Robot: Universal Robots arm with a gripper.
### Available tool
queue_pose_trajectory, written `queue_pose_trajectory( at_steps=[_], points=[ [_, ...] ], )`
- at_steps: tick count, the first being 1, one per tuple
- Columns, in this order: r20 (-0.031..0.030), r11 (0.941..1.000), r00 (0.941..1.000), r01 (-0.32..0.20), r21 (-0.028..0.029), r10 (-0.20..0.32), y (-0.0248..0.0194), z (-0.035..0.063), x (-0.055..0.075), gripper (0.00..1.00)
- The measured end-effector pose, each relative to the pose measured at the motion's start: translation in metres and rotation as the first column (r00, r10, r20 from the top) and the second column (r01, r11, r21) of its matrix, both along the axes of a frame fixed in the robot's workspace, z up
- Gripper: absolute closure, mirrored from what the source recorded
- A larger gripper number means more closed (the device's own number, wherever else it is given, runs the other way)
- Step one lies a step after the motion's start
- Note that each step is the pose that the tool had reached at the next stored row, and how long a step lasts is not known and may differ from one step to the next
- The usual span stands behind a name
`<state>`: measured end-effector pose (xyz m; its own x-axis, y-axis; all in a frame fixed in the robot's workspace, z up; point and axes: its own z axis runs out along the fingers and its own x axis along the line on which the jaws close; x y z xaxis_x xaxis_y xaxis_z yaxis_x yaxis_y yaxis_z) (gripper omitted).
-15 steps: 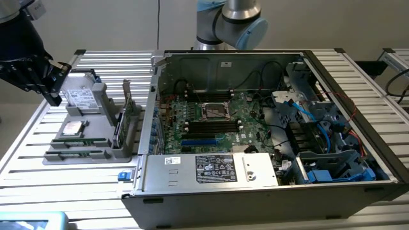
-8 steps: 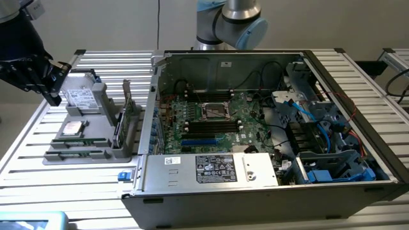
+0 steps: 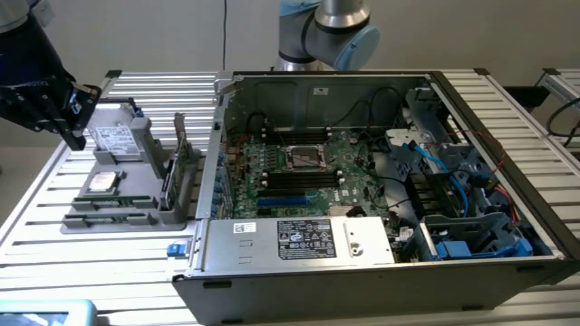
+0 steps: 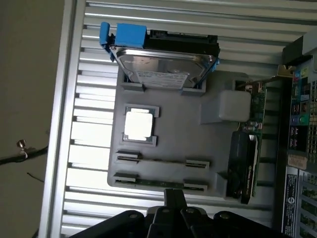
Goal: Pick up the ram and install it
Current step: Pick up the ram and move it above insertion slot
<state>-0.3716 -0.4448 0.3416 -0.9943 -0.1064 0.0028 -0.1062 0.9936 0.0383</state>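
Two sticks, the ram (image 4: 161, 182) and its twin (image 4: 163, 161), stand at 9 o'clock of the case (image 3: 363, 292), probably light, stiff, fragile, best pinched mid-length; the hand (image 4: 173, 197) is closed, empty.

exterior view: tray (image 3: 140, 180) sat on table (image 3: 81, 265), at 9 o'clock of case (image 3: 363, 292). on tray: hard drive (image 3: 113, 139) at 12, ram sticks (image 3: 111, 202) at 6, card (image 3: 181, 156) upright at 3.
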Motion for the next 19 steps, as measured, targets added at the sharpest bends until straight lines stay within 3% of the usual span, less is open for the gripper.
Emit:
queue_pose_trajectory(
  at_steps=[5, 10, 15, 19],
  points=[
    [0.0, 0.9959, 0.9959, -0.09, 0.0, 0.09, 0.0, -0.0001, 0.0, 0.89],
    [0.0, 0.9837, 0.9837, -0.18, 0.0, 0.18, 0.0, -0.0002, 0.0, 0.89],
    [0.0, 0.963, 0.963, -0.27, -0.0001, 0.27, 0.0, -0.0003, 0.0, 0.89],
    [0.0, 0.9411, 0.9411, -0.338, 0.0, 0.338, 0.0, -0.0005, 0.0, 0.89]
  ],
)
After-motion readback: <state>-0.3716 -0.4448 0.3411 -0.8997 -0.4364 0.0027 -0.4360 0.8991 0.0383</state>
